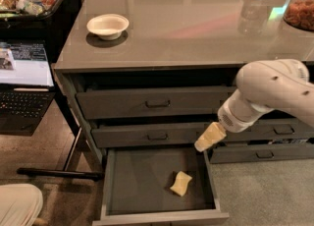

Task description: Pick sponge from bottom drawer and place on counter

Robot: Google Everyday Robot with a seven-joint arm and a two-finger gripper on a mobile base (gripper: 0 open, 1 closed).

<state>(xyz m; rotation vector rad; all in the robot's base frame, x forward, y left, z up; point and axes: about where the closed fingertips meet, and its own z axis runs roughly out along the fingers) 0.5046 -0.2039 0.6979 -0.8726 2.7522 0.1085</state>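
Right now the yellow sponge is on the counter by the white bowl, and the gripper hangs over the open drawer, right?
No. The camera view shows the sponge lying inside the open bottom drawer, not on the counter by the white bowl. The gripper does hang over that drawer's right edge.

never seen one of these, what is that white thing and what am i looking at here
The white tube on the right is a robot arm; the cream tip is its gripper, the part that grabs things. It hangs just above the open bottom drawer, near its back right corner, holding nothing. There is one camera, looking down at the cabinet from the front. A pale-yellow sponge lies on the drawer floor, apart from the gripper. On the counter sit a white bowl and, far right, a jar.
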